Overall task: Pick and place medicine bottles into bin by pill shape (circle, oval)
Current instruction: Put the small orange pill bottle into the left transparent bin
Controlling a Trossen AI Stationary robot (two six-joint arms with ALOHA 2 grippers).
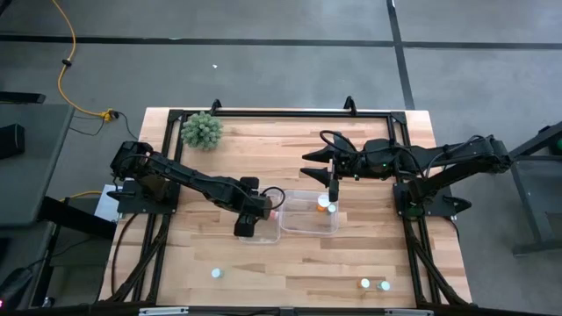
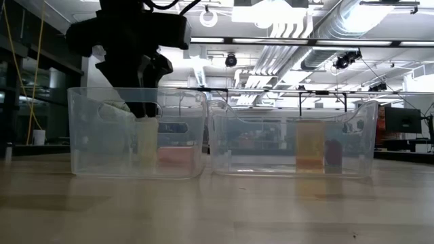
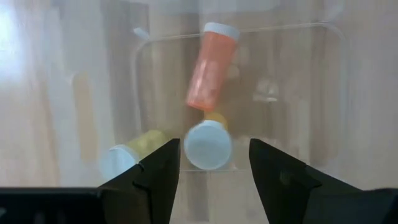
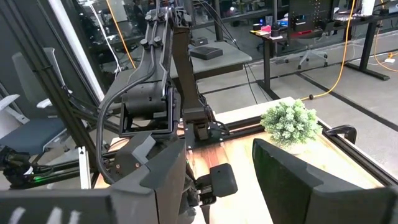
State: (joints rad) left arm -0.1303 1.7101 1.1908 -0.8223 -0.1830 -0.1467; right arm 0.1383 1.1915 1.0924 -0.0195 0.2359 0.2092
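The left gripper (image 3: 214, 165) hangs over the left clear bin (image 1: 263, 230), fingers parted and empty. Only its wrist view shows three medicine bottles (image 3: 212, 66) inside. The right gripper (image 1: 334, 186) waits open above the right bin (image 1: 309, 230).

In the low view, the small bottles (image 2: 309, 146) inside the clear plastic bins (image 2: 291, 139) blur into shapeless smears.

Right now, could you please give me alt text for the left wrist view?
The open left gripper hangs over a clear bin holding three white-capped bottles: an upright one between its fingers, an orange one lying beyond, and a yellowish one beside.
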